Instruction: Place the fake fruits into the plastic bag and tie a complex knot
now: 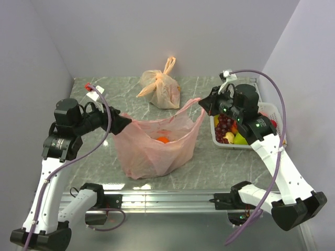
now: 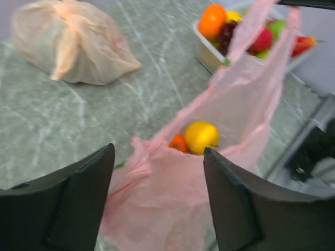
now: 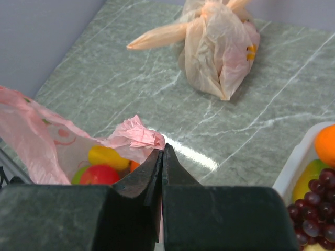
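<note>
Nearest the camera, a metal rail point(image 1: 167, 201) runs along the near edge of the grey-green marbled table point(image 1: 209, 167), with an arm base at each end.

On the left, the left gripper point(image 1: 123, 123) reaches in toward the left rim of the plastic bag point(image 1: 152, 151). In its wrist view its jaws are spread wide, with the bunched pink rim lying between and below the two black fingers point(image 2: 78, 198). They clamp nothing, and I cannot tell whether either finger touches the film.

The bag sits mid-table, mouth open and upward, with its right side pulled higher than its left. Inside lie a yellow fruit point(image 2: 200, 137) and an orange fruit point(image 2: 178, 142) touching it. The right wrist view also shows a red fruit point(image 3: 99, 174) in there.

Far behind the bag, well apart from it, a pale bag point(image 1: 162, 89) rests with its tied handles sticking up.

To the right, the right gripper point(image 1: 204, 104) has its jaws pressed together, pinching a crumpled fold of the pink bag's right handle and holding it raised above the table.

Just beside it on the right stands a white basket point(image 1: 226, 146) holding dark grapes point(image 1: 224, 125), an orange point(image 2: 212, 20) and other fruits.
</note>
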